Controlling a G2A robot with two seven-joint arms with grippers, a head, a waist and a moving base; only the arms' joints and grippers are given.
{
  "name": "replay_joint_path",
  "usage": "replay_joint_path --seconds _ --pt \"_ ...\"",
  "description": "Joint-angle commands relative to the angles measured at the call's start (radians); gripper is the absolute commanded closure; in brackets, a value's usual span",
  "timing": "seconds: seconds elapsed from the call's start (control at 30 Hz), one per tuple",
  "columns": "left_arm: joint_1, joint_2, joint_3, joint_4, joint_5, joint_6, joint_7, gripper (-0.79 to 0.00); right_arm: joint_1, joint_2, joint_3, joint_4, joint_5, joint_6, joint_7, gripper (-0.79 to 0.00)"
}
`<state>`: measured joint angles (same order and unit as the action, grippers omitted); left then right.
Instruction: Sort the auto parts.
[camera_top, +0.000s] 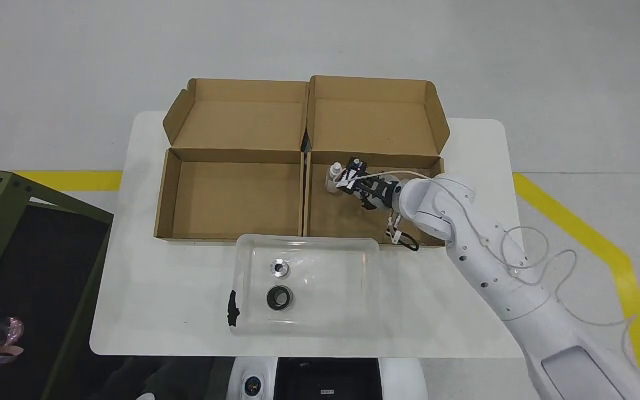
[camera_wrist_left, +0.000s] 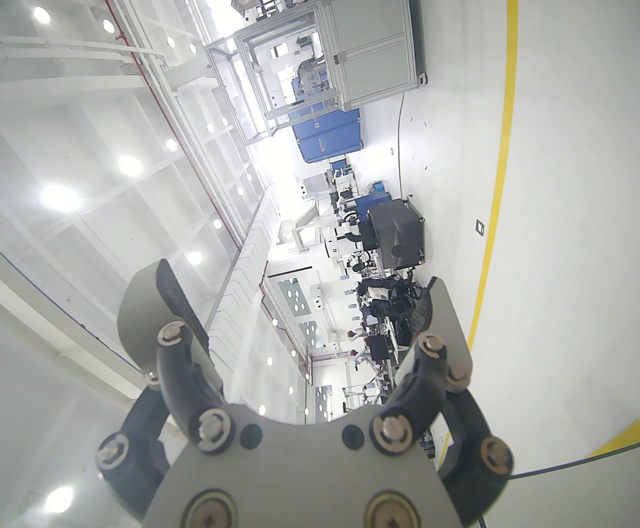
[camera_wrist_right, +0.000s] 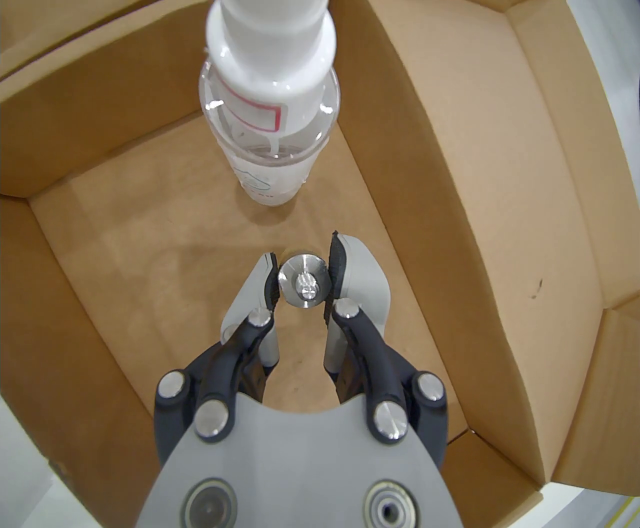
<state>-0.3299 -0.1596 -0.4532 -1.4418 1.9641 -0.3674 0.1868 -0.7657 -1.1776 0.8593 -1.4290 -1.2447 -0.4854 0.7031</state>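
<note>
My right gripper (camera_wrist_right: 303, 283) is shut on a small round silver metal part (camera_wrist_right: 304, 286), held above the right cardboard box (camera_top: 420, 225). From above, the right gripper (camera_top: 352, 184) sits at that box's left end. Just beyond it stands a clear bottle with a white cap (camera_wrist_right: 272, 100), also seen from above as the bottle (camera_top: 335, 174). A clear plastic tray (camera_top: 250, 300) in front of the boxes holds a silver round part (camera_top: 279, 268) and a dark ring-shaped part (camera_top: 279, 297). My left gripper (camera_wrist_left: 300, 295) is open, holds nothing and points out at the room.
The left cardboard box (camera_top: 170, 200) has nothing in it. Both boxes have their lids folded back. A small black piece (camera_top: 232, 310) lies at the tray's left edge. The white table (camera_top: 140, 280) has bare strips left and right of the tray.
</note>
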Motion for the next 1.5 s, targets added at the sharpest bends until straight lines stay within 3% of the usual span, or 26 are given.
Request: replay_joint_path --seconds 0.0,0.3,0.47,0.77,0.87,0.97,1.2,1.47 --pt "0.000 0.000 0.000 0.000 0.000 0.000 0.000 -0.785 0.004 -0.004 -0.009 0.008 -0.008 0.008 -0.004 -0.049" --pt "0.000 0.000 0.000 0.000 0.000 0.000 0.000 -0.785 0.007 -0.016 -0.020 0.020 -0.024 0.021 -0.017 -0.520" --pt "0.000 0.000 0.000 0.000 0.000 0.000 0.000 -0.785 -0.026 -0.005 0.021 -0.042 -0.021 0.010 -0.014 -0.533" --pt "0.000 0.000 0.000 0.000 0.000 0.000 0.000 -0.785 -0.157 0.036 0.167 -0.255 0.000 -0.040 -0.048 -0.465" --pt "0.000 0.000 0.000 0.000 0.000 0.000 0.000 -0.785 -0.204 0.046 0.205 -0.328 0.021 -0.064 -0.072 -0.511" --pt "0.000 0.000 0.000 0.000 0.000 0.000 0.000 -0.785 -0.245 0.053 0.226 -0.402 0.025 -0.091 -0.093 -0.489" --pt "0.000 0.000 0.000 0.000 0.000 0.000 0.000 -0.785 -0.326 0.058 0.178 -0.553 0.002 -0.156 -0.136 -0.480" --pt "0.000 0.000 0.000 0.000 0.000 0.000 0.000 -0.785 -0.314 0.041 0.052 -0.516 -0.015 -0.184 -0.157 -0.409"
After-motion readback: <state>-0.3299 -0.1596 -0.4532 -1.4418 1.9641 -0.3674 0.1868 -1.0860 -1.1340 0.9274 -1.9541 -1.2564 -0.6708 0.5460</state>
